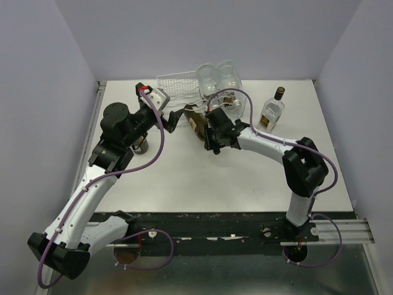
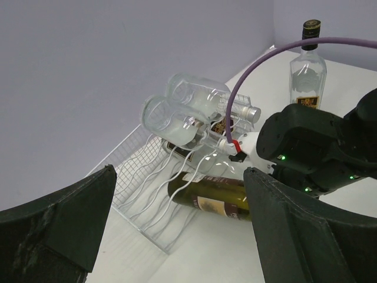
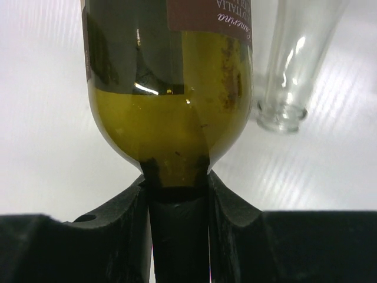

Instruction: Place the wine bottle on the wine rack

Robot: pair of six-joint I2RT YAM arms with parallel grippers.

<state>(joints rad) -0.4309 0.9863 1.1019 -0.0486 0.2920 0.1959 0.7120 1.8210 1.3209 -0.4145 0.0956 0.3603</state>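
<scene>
The wine bottle [image 1: 196, 123], dark green with a brown label, lies nearly level in front of the white wire wine rack [image 1: 175, 85]. In the left wrist view the wine bottle's [image 2: 212, 197] base end reaches under the wavy wires at the wine rack's [image 2: 147, 194] open front. My right gripper [image 1: 212, 128] is shut on the bottle's neck. The right wrist view shows the neck clamped between the fingers of my right gripper [image 3: 177, 194], with the bottle's [image 3: 171, 118] shoulder just beyond. My left gripper [image 1: 175, 117] hangs open just left of the bottle; in its own view my left gripper [image 2: 177, 236] has nothing between its fingers.
Two clear empty bottles [image 1: 220, 77] lie on the rack's top right. A small clear bottle with a dark cap [image 1: 272, 110] stands upright to the right of the rack. A wall runs close behind the rack. A purple cable [image 1: 236, 92] arcs over the right wrist.
</scene>
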